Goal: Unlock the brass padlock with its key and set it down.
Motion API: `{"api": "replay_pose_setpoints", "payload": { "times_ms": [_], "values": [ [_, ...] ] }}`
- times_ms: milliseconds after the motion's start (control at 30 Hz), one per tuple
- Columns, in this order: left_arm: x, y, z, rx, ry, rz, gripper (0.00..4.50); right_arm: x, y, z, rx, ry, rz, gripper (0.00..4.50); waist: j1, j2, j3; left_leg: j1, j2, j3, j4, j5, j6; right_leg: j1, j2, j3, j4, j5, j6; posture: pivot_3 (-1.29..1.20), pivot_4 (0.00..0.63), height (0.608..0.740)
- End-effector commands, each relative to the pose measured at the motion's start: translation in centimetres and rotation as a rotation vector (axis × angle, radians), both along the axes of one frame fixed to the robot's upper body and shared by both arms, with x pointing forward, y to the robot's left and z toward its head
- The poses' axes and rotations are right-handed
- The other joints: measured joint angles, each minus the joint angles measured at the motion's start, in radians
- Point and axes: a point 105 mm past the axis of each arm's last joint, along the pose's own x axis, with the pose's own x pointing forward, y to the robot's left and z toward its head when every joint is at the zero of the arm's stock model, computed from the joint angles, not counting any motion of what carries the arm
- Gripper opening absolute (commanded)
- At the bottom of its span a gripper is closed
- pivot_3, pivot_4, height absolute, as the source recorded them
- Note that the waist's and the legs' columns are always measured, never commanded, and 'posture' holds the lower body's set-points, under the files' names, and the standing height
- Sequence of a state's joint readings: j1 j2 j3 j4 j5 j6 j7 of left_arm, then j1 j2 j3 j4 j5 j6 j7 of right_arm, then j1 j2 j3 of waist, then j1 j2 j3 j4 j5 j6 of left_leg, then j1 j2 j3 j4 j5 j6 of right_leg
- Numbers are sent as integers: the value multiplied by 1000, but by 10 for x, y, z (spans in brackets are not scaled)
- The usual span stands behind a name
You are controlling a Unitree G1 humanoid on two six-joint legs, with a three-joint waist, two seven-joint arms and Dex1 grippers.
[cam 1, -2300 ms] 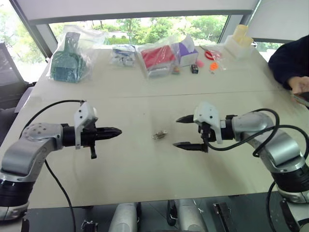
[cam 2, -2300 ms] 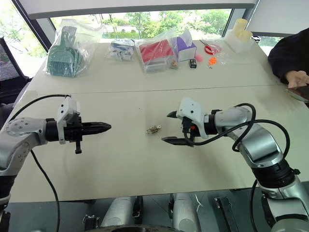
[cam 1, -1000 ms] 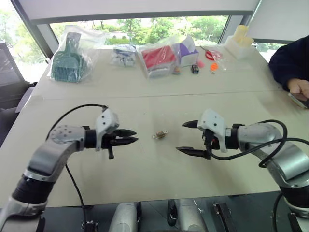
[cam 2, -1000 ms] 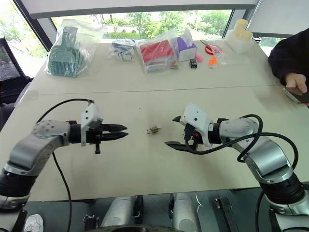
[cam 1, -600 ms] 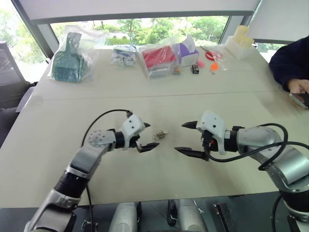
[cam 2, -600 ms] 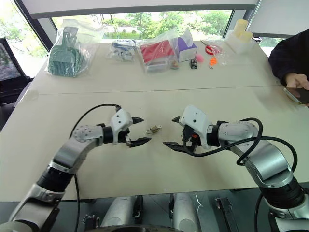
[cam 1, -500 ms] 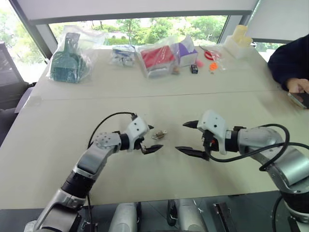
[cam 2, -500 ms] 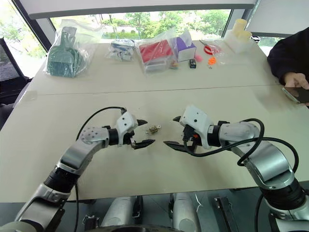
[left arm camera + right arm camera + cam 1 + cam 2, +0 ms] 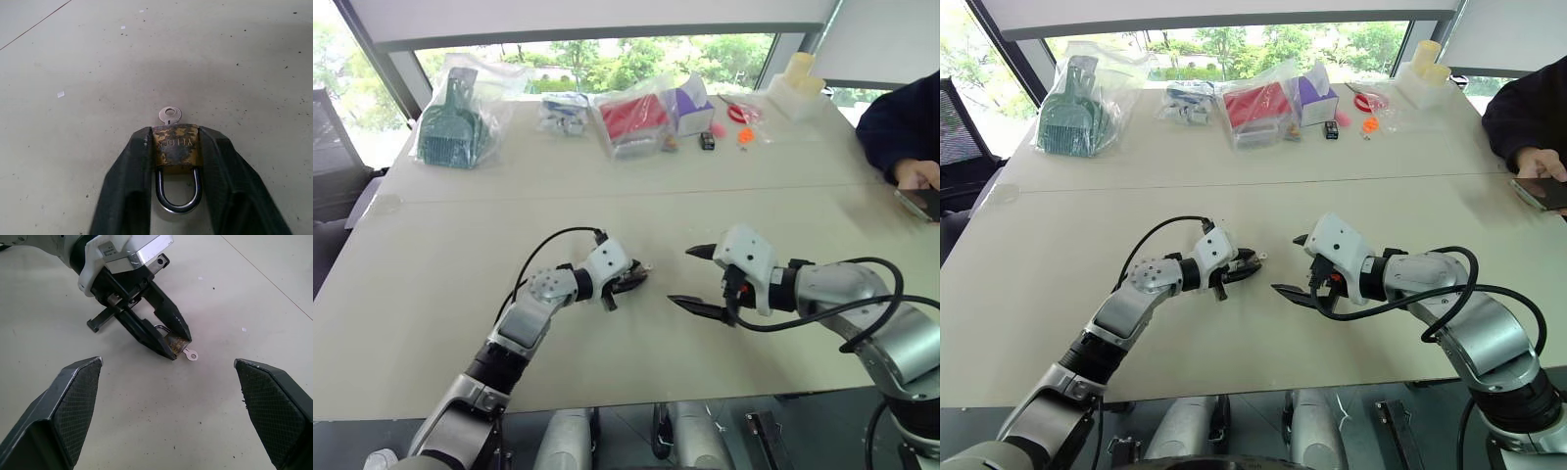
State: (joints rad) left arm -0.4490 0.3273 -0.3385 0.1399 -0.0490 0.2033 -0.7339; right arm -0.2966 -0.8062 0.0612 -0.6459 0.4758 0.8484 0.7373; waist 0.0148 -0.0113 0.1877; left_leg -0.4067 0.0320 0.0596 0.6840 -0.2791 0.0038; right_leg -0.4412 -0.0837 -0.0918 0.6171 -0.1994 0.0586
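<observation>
Change: the left pincer [image 9: 177, 161] has crossed the worktop [image 9: 460, 245] from the left side to the middle and narrowed from a wide gape onto the brass padlock [image 9: 177, 149].
Left pincer: clamped on the padlock body, one finger on each side face, shackle towards the wrist.
Key: the key [image 9: 169, 115] sits in the lock, its round bow sticking out past the fingertips (free of both fingers).
Padlock location: mid-worktop, nearer the front edge than the far one, apparently resting on the surface; I cannot tell whether it has lifted at all.
Right pincer: the right pincer [image 9: 697, 278] is spread wide, empty, just beside the lock on the right and aimed at the key end.
Meaning for the task: the lock looks secured for turning; judged next step is the right pincer taking the key bow. The shackle is seated, so unlocking is not yet done.
Risk: the bow is small and flat, and a slightly off approach could nudge the lock askew in the grip.
Containers: clear bags [image 9: 460, 108] along the far edge hold a green scoop-like item, red packs and small goods, contents otherwise unclear; none involved.
Bystander: a person's sleeve [image 9: 901, 127] at the far right corner.
</observation>
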Motion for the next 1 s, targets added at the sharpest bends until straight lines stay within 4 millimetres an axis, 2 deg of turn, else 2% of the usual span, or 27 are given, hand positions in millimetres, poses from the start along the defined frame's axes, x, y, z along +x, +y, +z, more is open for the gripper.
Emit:
{"api": "replay_pose_setpoints", "payload": {
  "times_ms": [33, 133, 300, 500, 667, 800, 1000],
  "values": [
    [11, 24, -7, 73, 11, 65, 769, -3, 6, 12, 9, -56, 23, 4500, 0, 0, 0, 0, 0, 0, 0, 0, 0, 0, 0, 0, 0, 0, 0, 0, 150, 740],
    [10, 40, 3, 83, 25, 12, 769, -1, 13, 12, 11, -81, 38, 4500, -8, 0, 0, 0, 0, 0, 0, 0, 0, 0, 1, 0, 0, 0, 0, 0, 150, 740],
    [2, 62, 44, 25, 59, -154, 769, 23, 28, 7, -74, -228, 42, 4500, -11, 0, 0, 0, 1, 0, -1, 0, 0, -3, 3, 0, 3, -1, -1, 0, 150, 740],
    [4, 79, 78, 40, 67, -259, 769, 45, 45, 2, -171, -400, 99, 4500, 2, 0, 0, -2, 0, 1, 0, 0, 0, -2, 1, -1, 1, -1, -1, 0, 150, 740],
    [13, 74, 98, 40, 34, -309, 769, 61, 62, 13, -191, -583, 124, 4500, -2, -1, 0, -3, -1, 6, 0, 0, 0, -2, 1, 0, -1, 0, 0, 0, 150, 740],
    [15, 66, 103, 42, 26, -345, 769, 68, 71, 18, -208, -684, 144, 4500, -4, -1, 0, -3, 0, 6, 0, 0, 0, -2, 2, 0, -1, 0, 1, 0, 150, 740],
    [18, 57, 100, 50, 18, -375, 769, 72, 78, 19, -207, -715, 164, 4500, -4, -1, 0, -3, 0, 6, 0, 0, 0, -2, 2, 0, 0, 0, 1, 0, 150, 740]
  ]
}}
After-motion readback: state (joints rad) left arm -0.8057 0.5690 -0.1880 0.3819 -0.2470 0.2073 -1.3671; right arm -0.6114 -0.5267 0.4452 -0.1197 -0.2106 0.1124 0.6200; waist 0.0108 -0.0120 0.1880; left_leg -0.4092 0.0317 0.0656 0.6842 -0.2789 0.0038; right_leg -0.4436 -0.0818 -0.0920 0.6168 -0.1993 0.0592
